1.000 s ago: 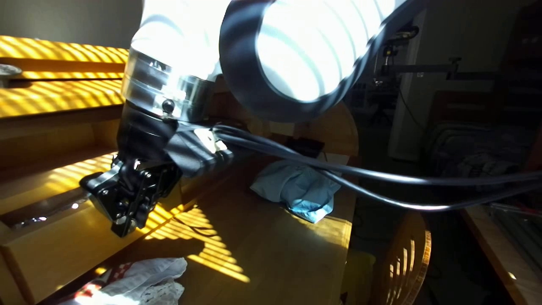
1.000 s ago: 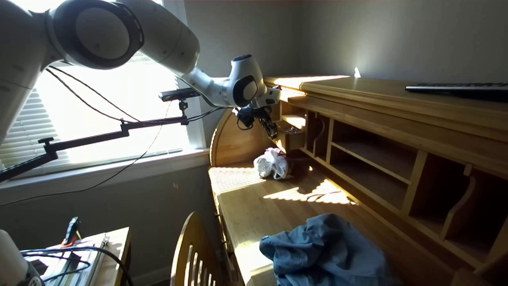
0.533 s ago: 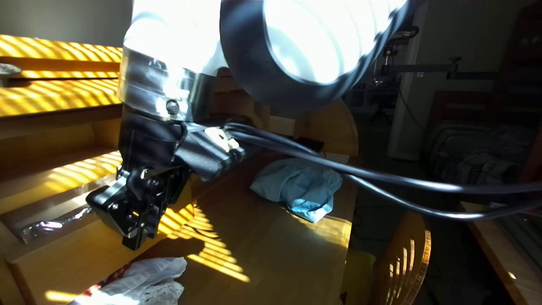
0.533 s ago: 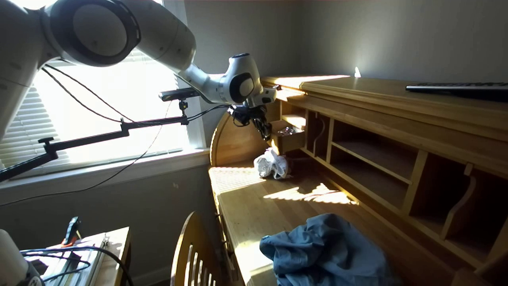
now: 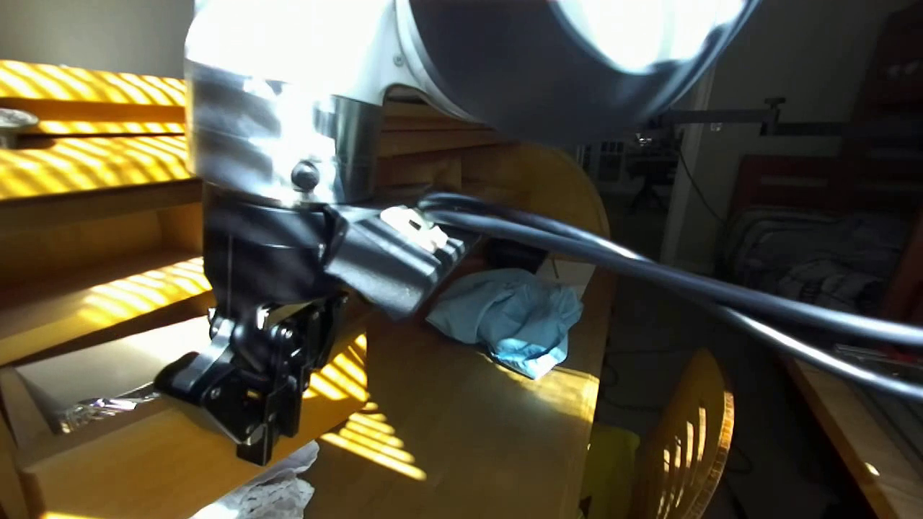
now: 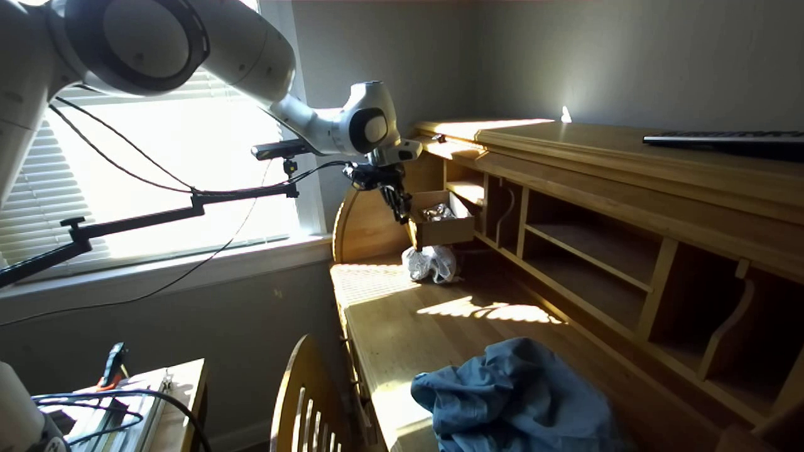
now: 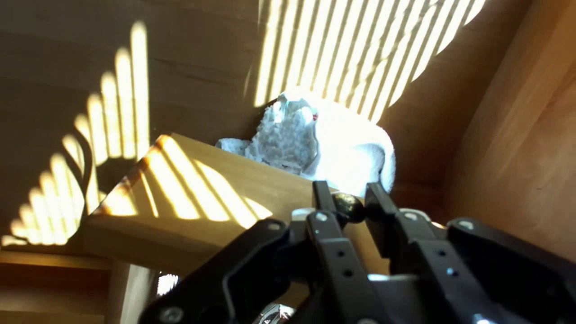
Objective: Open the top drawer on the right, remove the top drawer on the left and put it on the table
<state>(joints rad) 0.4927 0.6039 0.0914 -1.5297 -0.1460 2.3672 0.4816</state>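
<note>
Pincer [image 7: 349,193]: My two fingertips [image 7: 378,201] are standing narrowly apart, pinching a round, brass-toned knob [image 7: 348,208] in the wrist view.
Drawer [image 6: 443,232]: Fronted by that knob, it is jutting from the pigeonholes [image 6: 587,257] at the end nearer the window [image 6: 207,125], riding farther out than it was a second ago; I am not able to tell whether its back end is clearing them.
Arm [image 6: 333,135]: My white arm is drawing away from the pigeonholes, the drawer travelling with it in both exterior views.
Contents [image 6: 438,212]: Shiny items inside the drawer are showing more fully than a second ago, though I am not making out what they are.
White bundle [image 6: 430,263]: It is lying on the desktop [image 6: 389,314] beneath the drawer, which in an exterior view is now hiding a red patch that was showing earlier; whether the two are touching, I am not able to tell.
Blue cloth [image 6: 512,402]: It is lying crumpled on the desktop, keeping its place in both exterior views.
Sunlight [image 7: 193,180]: Bright stripes are falling across the drawer's front in the wrist view.
</note>
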